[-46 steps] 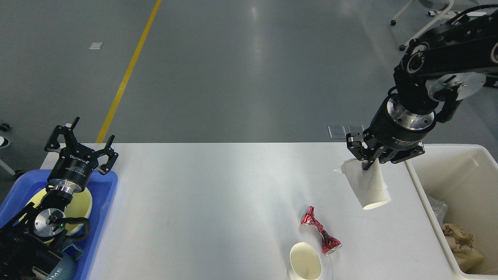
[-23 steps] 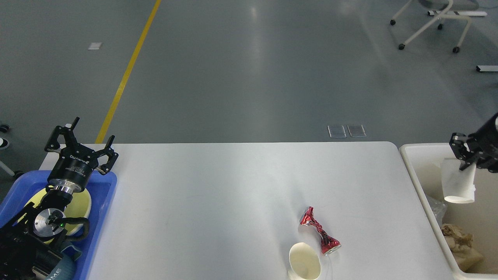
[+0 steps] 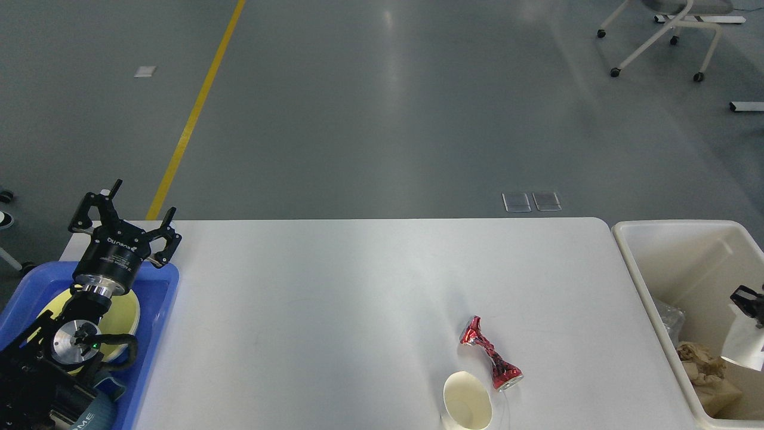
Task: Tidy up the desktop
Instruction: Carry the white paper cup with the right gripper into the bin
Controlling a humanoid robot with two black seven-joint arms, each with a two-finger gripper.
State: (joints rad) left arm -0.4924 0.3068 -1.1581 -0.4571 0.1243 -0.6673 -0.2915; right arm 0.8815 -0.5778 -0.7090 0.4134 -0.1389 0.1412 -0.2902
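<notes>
The left gripper carried white lettering on its black body, too small and turned to read surely, and further down the arm the letters "ME" showed on a grey-blue sleeve at the picture's lower edge. Its two fingers stood spread wide apart with nothing between them. Under and behind that pincer lay the blue tray, holding a pale yellow plate.

The desktop stretched away to the right of the left pincer: wide, white, smooth, faintly glossy, with rounded far corners. On it, well apart from that pincer, lay a crushed red can, and just beside the can a cream paper cup.

Right of the desktop stood the cream bin. Over it, only a sliver of the right gripper showed at the picture's edge, touching a white paper cup; how its fingers stood I could not tell.
</notes>
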